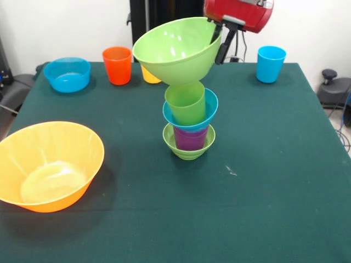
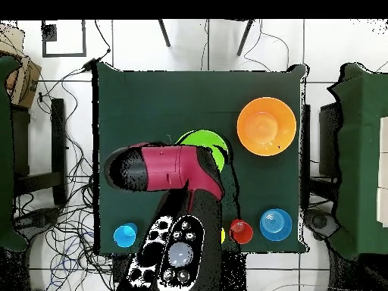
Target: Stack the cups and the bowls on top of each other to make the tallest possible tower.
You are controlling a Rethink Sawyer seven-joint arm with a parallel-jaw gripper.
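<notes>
While the medium green bowl [image 1: 174, 50] hangs tilted in the air, its base sits just above the green cup [image 1: 186, 103] that tops the tower [image 1: 189, 121], with its mouth tipped toward ten o'clock in the front view. The gripper [image 1: 219, 43] clenches the bowl's rim at three o'clock, one finger inside and one outside the wall. From the jaws, the tower's upright axis lies toward seven o'clock, nearly under the bowl's foot. My judgement: the bowl must be levelled and centred over that axis before letting go, or the narrow column may topple. Overhead, the arm [image 2: 163, 167] hides most of the stack.
</notes>
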